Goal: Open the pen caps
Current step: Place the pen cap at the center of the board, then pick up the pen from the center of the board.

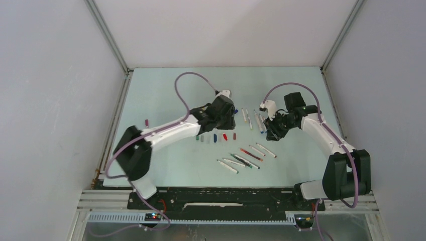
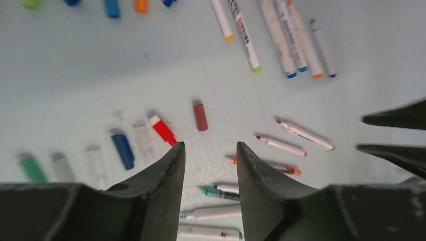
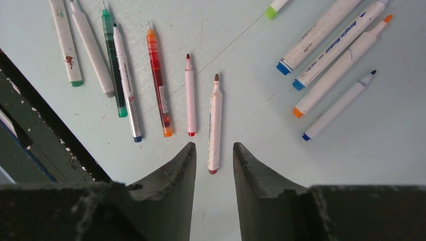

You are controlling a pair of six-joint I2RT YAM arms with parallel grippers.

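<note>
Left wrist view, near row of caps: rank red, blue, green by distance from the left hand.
1. red cap, just left of the left hand.
2. blue cap, further left along the row.
3. green cap, at the row's far left end.

The left wrist view's top edge cuts off a row of caps (image 2: 111, 7) and the upper ends of the pens (image 2: 274, 35). The nearer caps, like the green cap (image 2: 32, 169), are blurred. The left fingers (image 2: 171, 191) hide parts of the lowest pens. In the right wrist view thick pens (image 3: 321, 35) run off the top. From above, the cap row (image 1: 215, 137) is small, but its colours can be told.
</note>
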